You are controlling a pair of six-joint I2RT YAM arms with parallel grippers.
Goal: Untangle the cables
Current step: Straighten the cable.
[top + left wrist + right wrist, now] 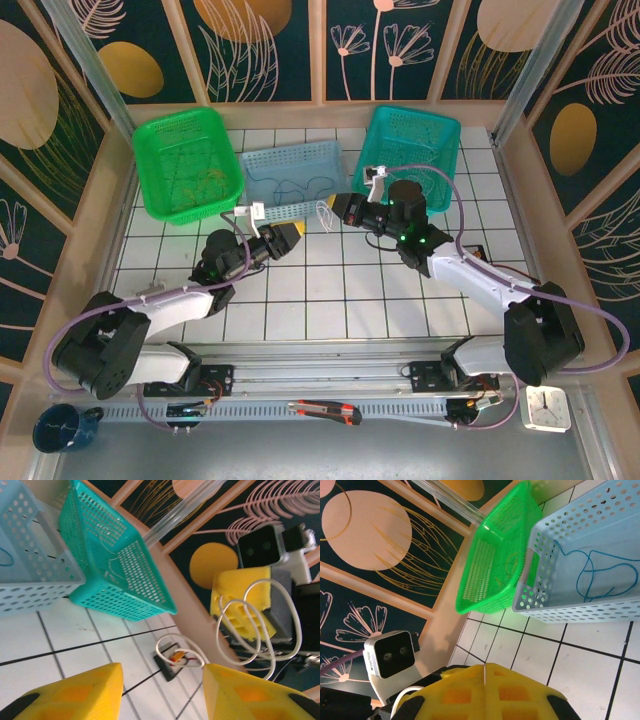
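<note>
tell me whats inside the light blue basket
A thin blue cable lies in loose loops on the floor of the light blue basket. Its near wall covers part of that floor, so more may be hidden.

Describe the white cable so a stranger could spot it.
Find the pale blue basket, middle of three at the table's far side; the right gripper sits just before it. The white cable hangs in loose loops around its yellow fingers, unlike the blue cable lying inside the basket.

1. Thin dark blue wire (578,582): limp open loops, flat on the floor of the pale blue perforated basket (570,607).
2. Thin yellowish wire (200,178): faint loose strands in the green basket (150,170).
3. Thin white wire (112,555): faint, inside the teal basket (125,600).
</note>
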